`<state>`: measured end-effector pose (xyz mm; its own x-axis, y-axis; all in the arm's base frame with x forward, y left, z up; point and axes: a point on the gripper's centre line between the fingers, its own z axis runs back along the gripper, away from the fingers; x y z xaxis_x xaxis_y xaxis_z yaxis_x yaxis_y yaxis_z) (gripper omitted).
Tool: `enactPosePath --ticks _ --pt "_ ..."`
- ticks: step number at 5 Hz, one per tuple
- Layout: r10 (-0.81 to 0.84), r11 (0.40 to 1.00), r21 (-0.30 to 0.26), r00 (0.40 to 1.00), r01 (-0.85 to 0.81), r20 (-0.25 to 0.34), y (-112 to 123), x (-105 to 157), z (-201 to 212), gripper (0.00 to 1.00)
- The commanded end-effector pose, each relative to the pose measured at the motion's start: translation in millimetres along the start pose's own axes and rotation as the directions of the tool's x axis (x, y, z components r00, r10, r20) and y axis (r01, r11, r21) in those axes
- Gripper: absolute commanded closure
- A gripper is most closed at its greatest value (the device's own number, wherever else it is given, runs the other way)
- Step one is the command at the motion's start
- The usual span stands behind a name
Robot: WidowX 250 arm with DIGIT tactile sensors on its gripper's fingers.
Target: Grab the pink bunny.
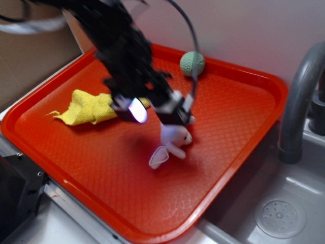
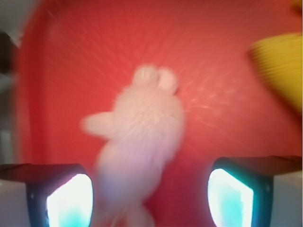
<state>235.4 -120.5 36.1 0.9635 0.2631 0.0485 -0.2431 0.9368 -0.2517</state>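
Observation:
The pink bunny (image 1: 172, 141) lies near the middle of the red tray (image 1: 223, 117), a floppy ear pointing toward the front edge. My gripper (image 1: 157, 114) hovers right over it, blurred, and hides its upper part. In the wrist view the bunny (image 2: 144, 127) fills the centre. It reaches down between the two lit fingers (image 2: 68, 198) of the gripper (image 2: 149, 198), close to the left one. A wide strip of red tray (image 2: 227, 94) shows before the right finger. The jaws stand wide apart, so the gripper is open.
A yellow cloth (image 1: 89, 107) lies crumpled on the tray's left part and shows at the wrist view's right edge as a yellow cloth (image 2: 284, 66). A mint green ball (image 1: 192, 63) rests by the far rim. A grey faucet (image 1: 299, 96) and sink (image 1: 279, 213) stand at the right.

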Motion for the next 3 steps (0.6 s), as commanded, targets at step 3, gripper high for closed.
enactPosePath --ticks 3 --pt "-0.106 0.989 0.1 0.994 0.108 -0.018 16.9 12.7 37.0 1.0"
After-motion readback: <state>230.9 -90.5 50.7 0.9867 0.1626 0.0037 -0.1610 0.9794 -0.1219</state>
